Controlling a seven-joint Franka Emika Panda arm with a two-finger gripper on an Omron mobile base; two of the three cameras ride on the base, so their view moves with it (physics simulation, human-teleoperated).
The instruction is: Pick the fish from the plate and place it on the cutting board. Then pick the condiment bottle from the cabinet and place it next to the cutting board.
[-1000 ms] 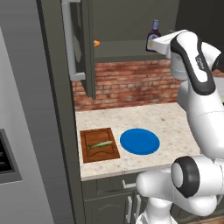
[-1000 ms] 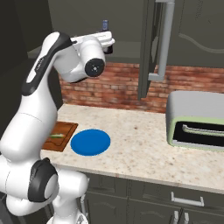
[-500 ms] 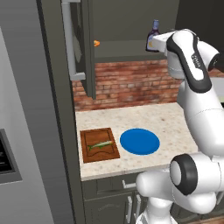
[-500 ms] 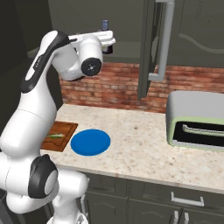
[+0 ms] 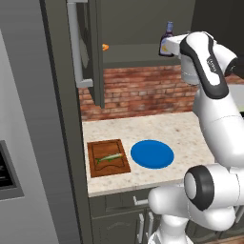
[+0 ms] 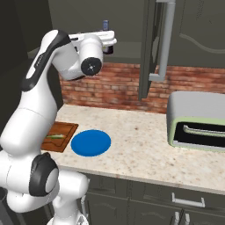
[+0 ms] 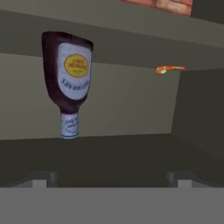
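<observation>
End effector (image 7: 109,177): two dark fingers standing spread wide, gripping nothing, reaching into the dark grey-green wall cabinet (image 5: 143,28). Small dark brown-purple condiment bottle with pale cap and yellowish oval label (image 7: 68,81): standing just ahead, off to one finger's side, untouched. Flat round bright blue plate (image 5: 152,154): lying far below on the speckled table (image 5: 157,126). Slender greenish-silver fish (image 5: 108,158): resting on the rectangular reddish-brown wooden cutting board (image 5: 107,157), beside the plate.

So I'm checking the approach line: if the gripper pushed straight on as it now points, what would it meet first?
Probably the cabinet's grey back wall: the open gripper points left of the dark brown-purple labelled bottle. Depth is unclear.
</observation>
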